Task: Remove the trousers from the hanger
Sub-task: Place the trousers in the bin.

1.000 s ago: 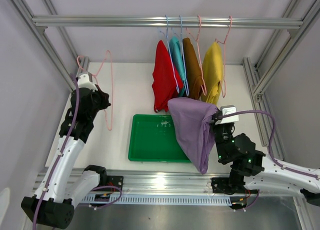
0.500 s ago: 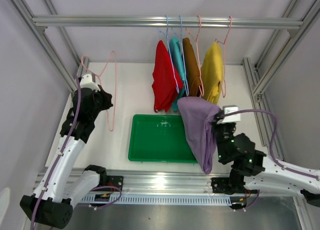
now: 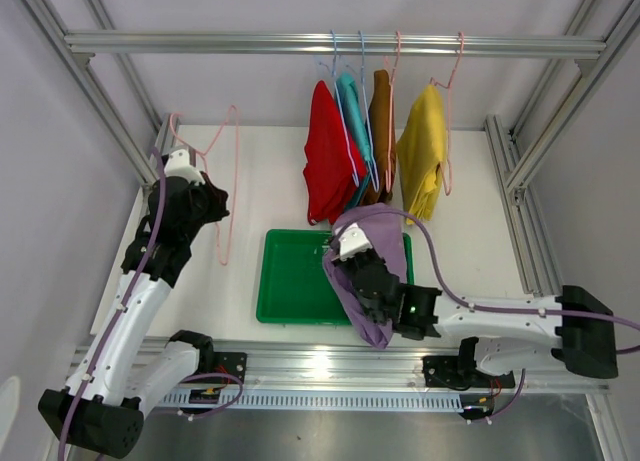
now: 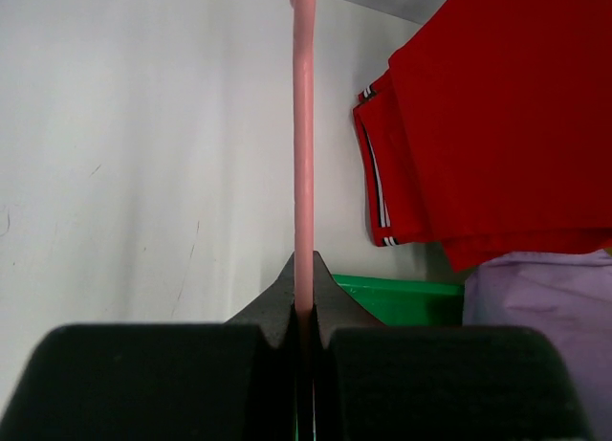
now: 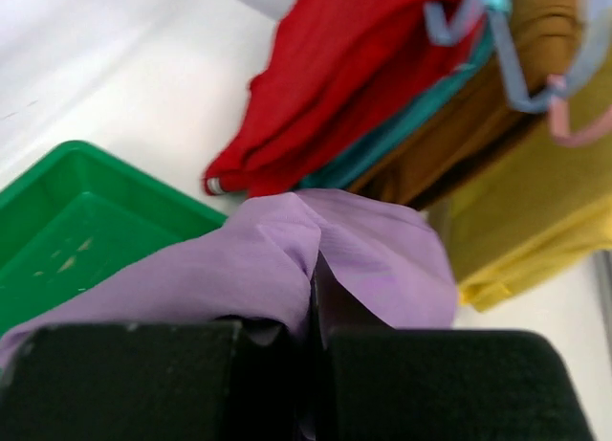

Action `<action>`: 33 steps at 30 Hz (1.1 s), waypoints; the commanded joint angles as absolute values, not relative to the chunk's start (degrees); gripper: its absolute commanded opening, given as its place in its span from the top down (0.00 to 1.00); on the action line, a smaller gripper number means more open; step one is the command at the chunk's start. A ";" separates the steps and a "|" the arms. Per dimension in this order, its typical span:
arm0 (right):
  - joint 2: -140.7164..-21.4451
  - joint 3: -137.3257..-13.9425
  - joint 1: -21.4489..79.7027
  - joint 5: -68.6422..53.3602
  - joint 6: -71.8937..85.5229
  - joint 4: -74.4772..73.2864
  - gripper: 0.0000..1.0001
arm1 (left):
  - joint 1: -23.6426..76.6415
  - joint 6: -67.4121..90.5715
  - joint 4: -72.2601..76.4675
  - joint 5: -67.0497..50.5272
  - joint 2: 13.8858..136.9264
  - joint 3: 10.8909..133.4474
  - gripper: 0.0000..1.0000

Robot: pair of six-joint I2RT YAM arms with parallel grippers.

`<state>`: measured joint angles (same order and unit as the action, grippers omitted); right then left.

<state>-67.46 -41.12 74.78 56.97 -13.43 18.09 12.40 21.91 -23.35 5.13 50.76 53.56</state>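
My right gripper (image 3: 352,253) is shut on the lilac trousers (image 3: 378,241), holding them bunched over the right side of the green tray; they fill the near part of the right wrist view (image 5: 287,269). My left gripper (image 3: 207,203) is shut on an empty pink hanger (image 3: 226,171), held upright at the left; its pink wire (image 4: 303,144) runs up from the closed jaws. The red trousers (image 3: 328,166), teal trousers (image 3: 352,106), brown trousers (image 3: 381,131) and yellow trousers (image 3: 424,146) hang on hangers from the rail (image 3: 250,43).
The green tray (image 3: 295,281) lies on the white table in front of the hanging clothes. Aluminium frame posts (image 3: 530,141) stand at both sides and a rail runs along the near edge.
My right arm has swung left, carrying the lilac trousers from the right of the tray to over its right side. My left gripper has moved the pink hanger slightly right.
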 commanded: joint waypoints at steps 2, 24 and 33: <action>-74.25 -46.14 75.32 53.09 -9.23 24.08 1.00 | 13.01 20.74 -22.41 3.52 50.63 55.90 0.99; -97.83 -61.78 79.89 42.37 -0.80 16.27 0.53 | 13.62 20.92 -22.41 1.50 50.45 56.42 0.99; -86.50 -61.88 82.44 36.74 2.46 10.02 0.28 | 13.62 20.92 -22.59 1.41 50.36 56.43 1.00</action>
<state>-91.59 -59.51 81.95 38.17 -0.25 10.28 13.28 21.89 -23.75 2.52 50.76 53.60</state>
